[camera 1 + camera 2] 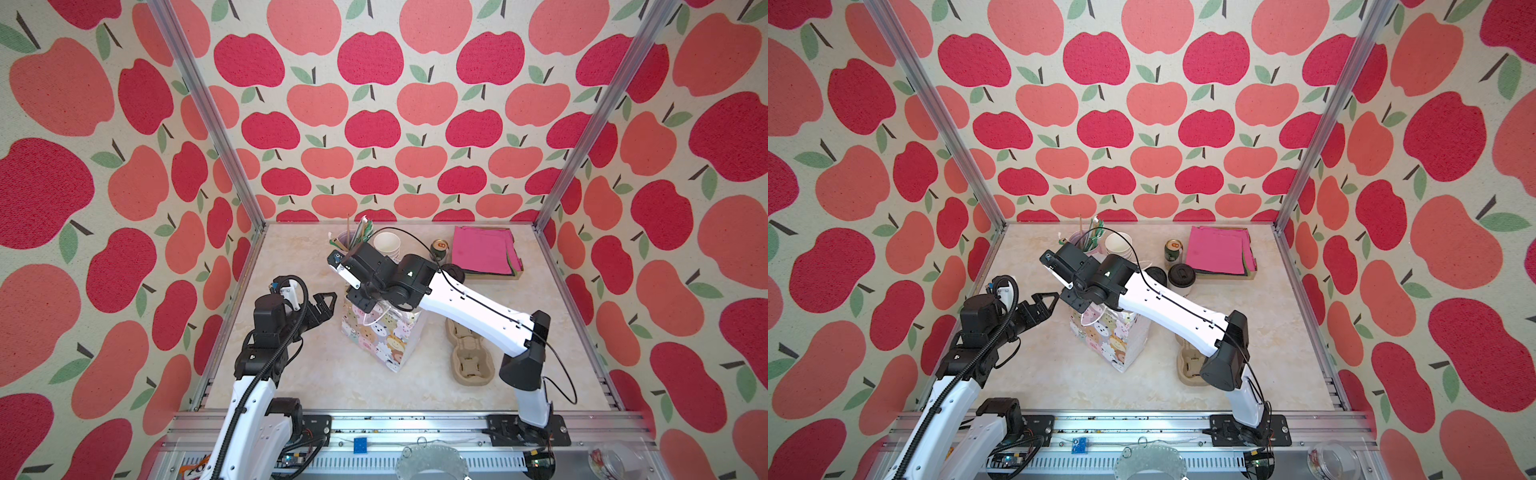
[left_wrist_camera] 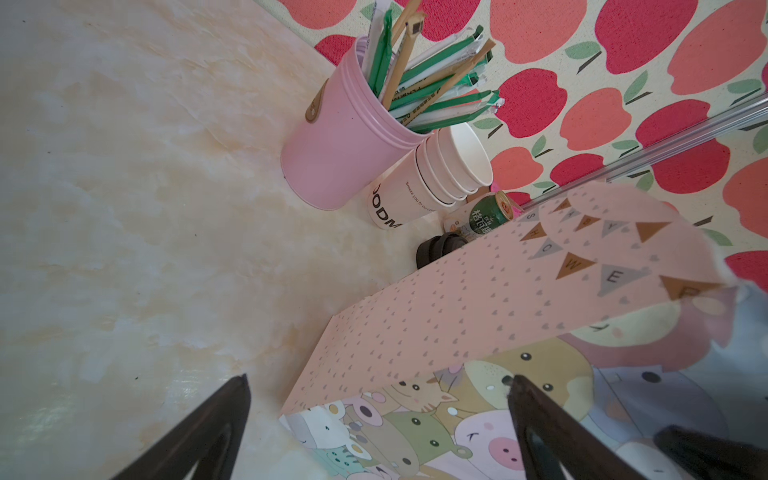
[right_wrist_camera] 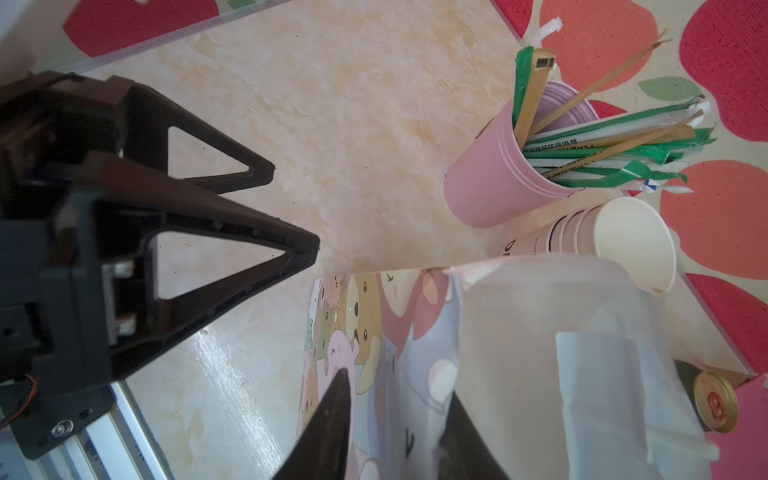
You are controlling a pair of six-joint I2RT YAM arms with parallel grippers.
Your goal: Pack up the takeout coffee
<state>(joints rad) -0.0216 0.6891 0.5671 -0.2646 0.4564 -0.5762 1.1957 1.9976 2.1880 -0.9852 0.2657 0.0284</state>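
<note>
The takeout coffee (image 1: 1181, 277), a white cup with a black lid, stands at the back near the pink napkins; in a top view only its lid (image 1: 456, 272) peeks past my right arm. A gift bag (image 1: 386, 336) (image 1: 1113, 336) printed with cartoon animals stands upright mid-table. My right gripper (image 1: 365, 301) (image 3: 399, 424) hangs at the bag's top edge, jaws apart, one finger outside the bag's wall (image 3: 415, 332) and one inside. My left gripper (image 1: 326, 305) (image 2: 378, 378) is open just left of the bag (image 2: 457, 311), holding nothing.
A pink cup of straws (image 1: 347, 241), a stack of lidless white cups (image 1: 386, 245), a green-and-gold can (image 1: 439, 247) and pink napkins (image 1: 484, 251) line the back. A loose black lid (image 1: 1156, 274) lies beside the coffee. A cardboard cup carrier (image 1: 469, 353) lies under my right arm.
</note>
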